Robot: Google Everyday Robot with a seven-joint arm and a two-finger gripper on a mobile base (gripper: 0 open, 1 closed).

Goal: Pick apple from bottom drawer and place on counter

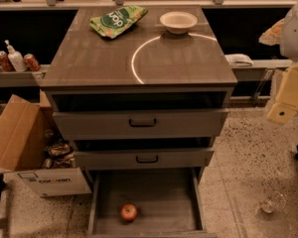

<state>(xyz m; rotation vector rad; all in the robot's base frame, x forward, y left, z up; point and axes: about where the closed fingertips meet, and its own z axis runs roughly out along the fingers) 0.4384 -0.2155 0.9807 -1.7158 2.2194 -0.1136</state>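
While the apple (129, 212) sits low on the floor of the bottom drawer (171, 195), left of centre and near the front edge, nothing is touching it. That drawer is pulled right out, and the two upper drawers (139, 124) above it stand partly open too. Up top, the counter (184, 58) carries a white bowl (178, 21) at the back, a green snack bag (117, 20) to its left, and a thin white arc (134, 58) curving across the surface. Over at the right edge, the gripper (282, 112) hangs on its pale arm beside the cabinet, level with the upper drawers and well apart from the apple; whether it is parted or closed, I cannot tell. A cardboard box (17, 140) rests on the floor to the left, soda cans (31, 62) on the ledge above it.
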